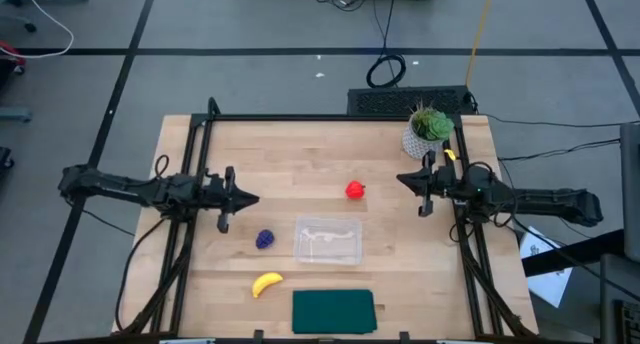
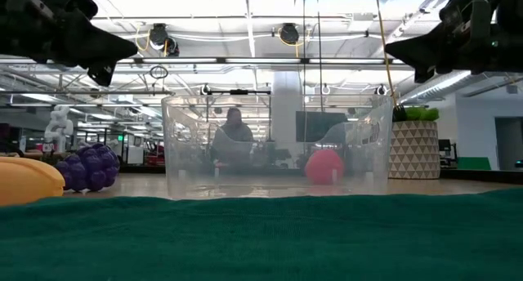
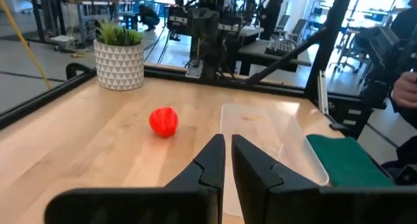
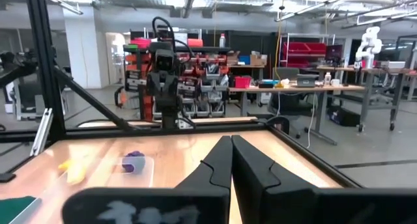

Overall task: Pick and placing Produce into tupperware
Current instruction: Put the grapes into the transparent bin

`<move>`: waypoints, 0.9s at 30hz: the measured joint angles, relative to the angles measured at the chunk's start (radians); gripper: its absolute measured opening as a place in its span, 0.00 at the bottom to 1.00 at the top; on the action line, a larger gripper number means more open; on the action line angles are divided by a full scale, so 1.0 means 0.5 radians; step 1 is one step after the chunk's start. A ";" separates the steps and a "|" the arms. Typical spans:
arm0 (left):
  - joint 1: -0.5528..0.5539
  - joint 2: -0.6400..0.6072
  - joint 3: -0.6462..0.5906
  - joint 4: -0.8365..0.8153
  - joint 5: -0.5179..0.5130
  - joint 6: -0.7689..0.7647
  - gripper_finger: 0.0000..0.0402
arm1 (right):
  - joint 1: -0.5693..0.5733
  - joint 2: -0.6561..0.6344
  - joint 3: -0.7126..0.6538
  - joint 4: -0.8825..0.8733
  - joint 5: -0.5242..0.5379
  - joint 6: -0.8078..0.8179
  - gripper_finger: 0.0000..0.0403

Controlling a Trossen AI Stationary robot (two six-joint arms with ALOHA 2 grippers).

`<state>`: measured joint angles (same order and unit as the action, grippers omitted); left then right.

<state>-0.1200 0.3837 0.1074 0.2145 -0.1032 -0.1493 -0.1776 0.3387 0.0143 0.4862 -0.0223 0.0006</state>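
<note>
Seen from overhead, a wooden table fills the centre of the frame. Nearest the lower edge lies a flat dark green cloth (image 1: pixel 333 311), and just to its left the yellow banana (image 1: pixel 266 283). Above the cloth, at the middle, sits the clear tupperware (image 1: pixel 327 239), with nothing in it. The purple grape cluster (image 1: pixel 265 239) rests to its left, near but not touching. Farther up, the red bell pepper lies alone, well apart from the container.

At centre left, the left gripper (image 1: pixel 247 198) hangs above the table, its fingers pressed almost together around nothing. At centre right, the right gripper (image 1: pixel 404 179) hovers near a potted plant (image 1: pixel 428 131) in the upper right, fingers likewise closed and empty.

No piece has yet been packed. The likely risks: a gripper descending with its fingers closed would push a small rounded fruit and send it rolling; the light container could slide if bumped during a placement; the right arm, reaching for the bell pepper, might clip the plant; both arms converging on the container could collide.
</note>
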 joint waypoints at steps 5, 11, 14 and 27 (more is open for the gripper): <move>-0.019 0.034 0.000 0.114 0.046 0.104 0.10 | 0.000 0.010 0.000 0.018 0.001 -0.010 0.00; -0.100 0.032 0.000 0.323 0.113 0.207 0.30 | 0.000 0.010 0.000 0.021 0.001 -0.011 0.00; -0.138 0.033 0.000 0.388 0.096 0.207 0.43 | 0.000 0.010 0.000 0.021 0.001 -0.011 0.00; -0.324 0.032 0.001 0.961 0.262 0.255 0.66 | 0.000 0.044 0.000 0.007 0.000 0.050 0.00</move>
<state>-0.2821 0.3998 0.1078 0.6949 0.0278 -0.0217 -0.1776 0.3607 0.0143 0.4895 -0.0221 0.0257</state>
